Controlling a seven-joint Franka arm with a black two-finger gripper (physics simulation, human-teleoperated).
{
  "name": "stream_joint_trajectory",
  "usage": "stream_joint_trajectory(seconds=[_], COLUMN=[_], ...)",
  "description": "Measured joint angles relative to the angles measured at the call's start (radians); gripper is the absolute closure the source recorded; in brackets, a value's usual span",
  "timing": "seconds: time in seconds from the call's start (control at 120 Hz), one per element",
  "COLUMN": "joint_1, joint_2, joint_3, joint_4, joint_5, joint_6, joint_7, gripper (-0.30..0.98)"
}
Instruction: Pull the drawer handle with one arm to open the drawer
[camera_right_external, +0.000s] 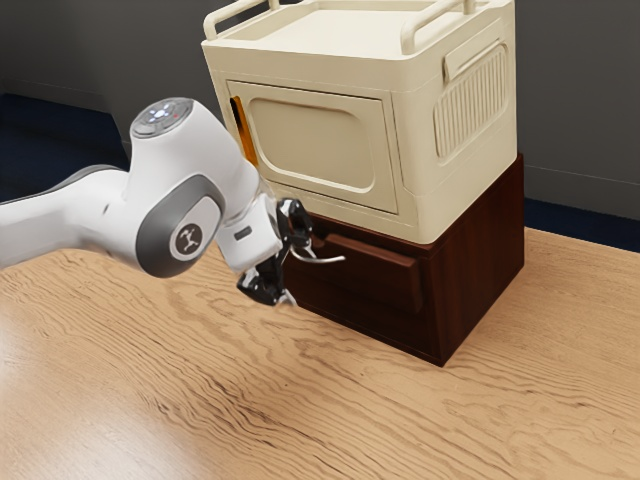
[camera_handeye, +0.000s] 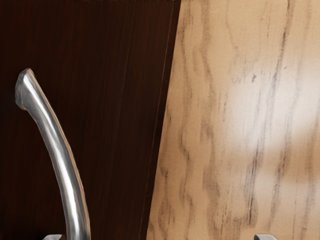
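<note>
Exterior view finds the fingers (camera_right_external: 262, 285) spread wide, gripping nothing, at the drawer front (camera_right_external: 372, 272) of a dark cabinet (camera_right_external: 480, 260) on the worktop (camera_right_external: 560, 370). The curved handle (camera_right_external: 326, 261) (bright metal) lies between them. A cream cabinet (camera_right_external: 310, 145) sits atop the dark one.

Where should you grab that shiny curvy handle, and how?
The middle of the curved metal handle, from the front, jaws on either side of its bar. It's slim and bows out from the dark brown drawer front, so there's probably room behind.
</note>
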Motion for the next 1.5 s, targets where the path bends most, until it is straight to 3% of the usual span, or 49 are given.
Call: stream_joint_trajectory(seconds=[0.767, 1.5], joint_1=[-0.003, -0.004], joint_2=[-0.121, -0.283], joint_3=[0.004, 0.01], joint_4=[-0.108, -0.274], joint_5=[-0.011, -0.018], joint_6=[-0.002, 0.01], joint_7=[-0.028, -0.058], gripper=[0.54, 0.59])
